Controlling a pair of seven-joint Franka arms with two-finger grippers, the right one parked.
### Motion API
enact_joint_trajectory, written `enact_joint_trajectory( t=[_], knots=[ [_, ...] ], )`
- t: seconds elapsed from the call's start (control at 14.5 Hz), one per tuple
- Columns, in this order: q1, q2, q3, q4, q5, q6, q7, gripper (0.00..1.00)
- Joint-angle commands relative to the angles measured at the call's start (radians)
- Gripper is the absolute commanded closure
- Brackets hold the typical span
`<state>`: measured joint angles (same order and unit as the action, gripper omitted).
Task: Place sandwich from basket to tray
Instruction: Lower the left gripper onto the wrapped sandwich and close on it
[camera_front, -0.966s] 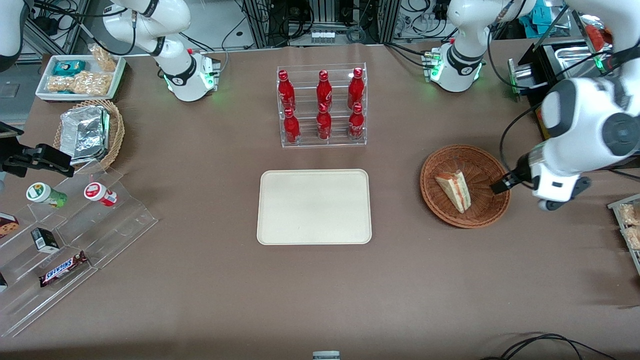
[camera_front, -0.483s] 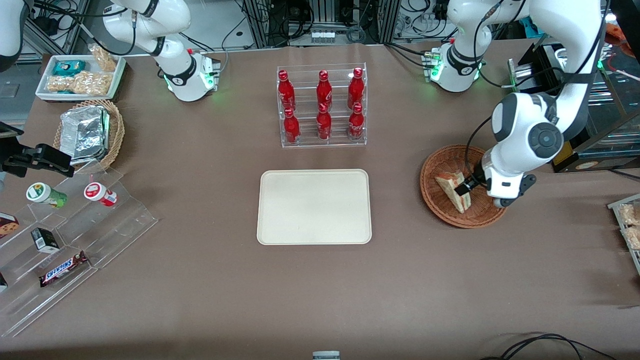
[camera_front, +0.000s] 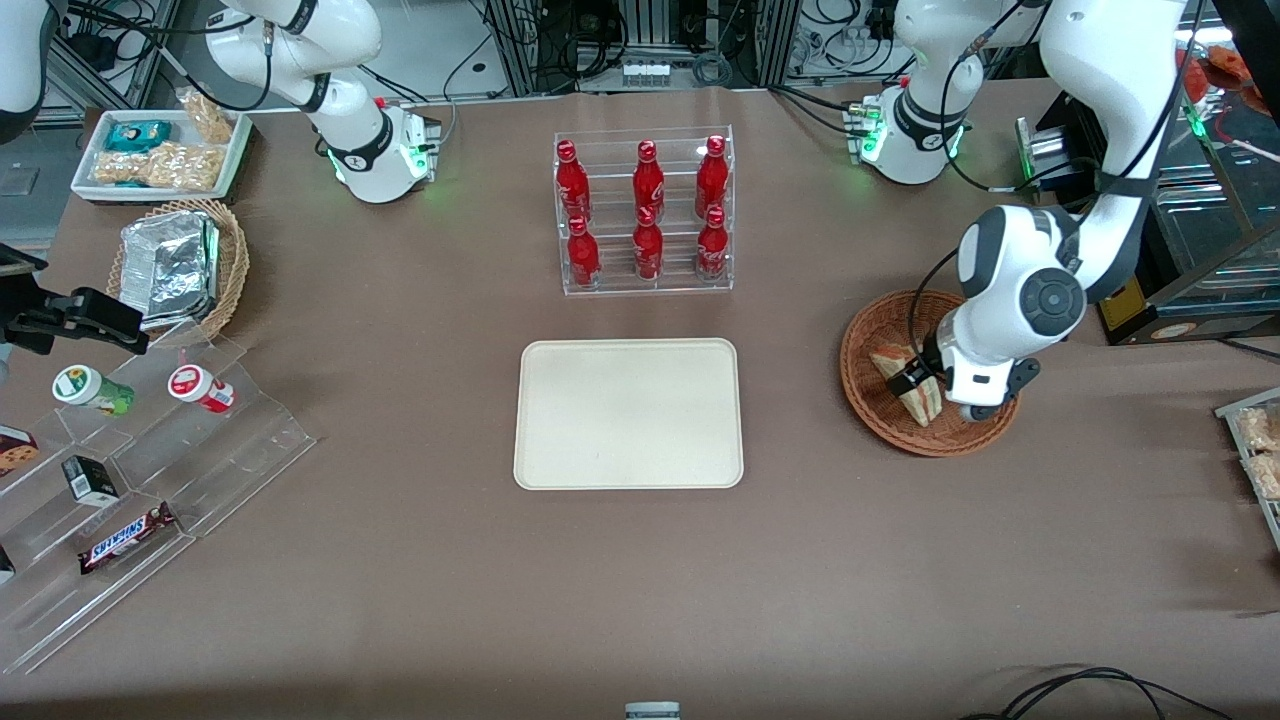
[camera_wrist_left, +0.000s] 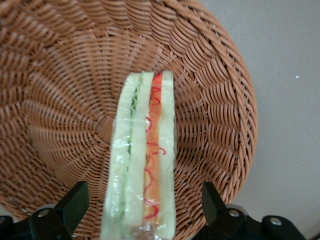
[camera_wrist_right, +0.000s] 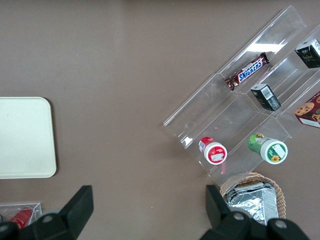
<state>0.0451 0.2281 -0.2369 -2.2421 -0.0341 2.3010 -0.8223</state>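
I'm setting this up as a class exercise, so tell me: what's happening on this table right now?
The working arm is lowering its tool toward the basket, with its open fingers on either side of the wrapped sandwich. The sandwich lies in the basket, not yet gripped or lifted. The tray sits beside the basket, toward the parked arm's end, with nothing on it.

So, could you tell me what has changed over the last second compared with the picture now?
The left arm's gripper swung in from the basket's rim toward the parked arm's end of the table and now sits over the sandwich, fingers open on either side, not yet closed. The sandwich remains in the basket; the tray is unchanged.
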Motion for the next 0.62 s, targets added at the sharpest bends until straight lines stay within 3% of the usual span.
enact_joint_trajectory(
  t=[0.0,0.07,0.21,0.28,0.34,0.41,0.55],
  knots=[
    [-0.008,0.01,0.002,-0.02,-0.009,0.017,-0.018,0.0],
    [-0.008,0.011,0.004,-0.022,-0.009,0.012,-0.017,0.05],
    [-0.005,0.011,0.004,-0.024,-0.007,-0.012,-0.012,0.57],
    [-0.001,0.01,0.004,-0.021,-0.009,-0.037,-0.008,0.75],
    [0.002,0.005,0.005,-0.016,-0.009,-0.051,-0.003,0.85],
    [0.004,-0.006,0.008,-0.013,-0.009,-0.061,0.002,0.89],
    [0.004,-0.036,0.008,0.002,-0.007,-0.081,0.026,0.91]
  ],
)
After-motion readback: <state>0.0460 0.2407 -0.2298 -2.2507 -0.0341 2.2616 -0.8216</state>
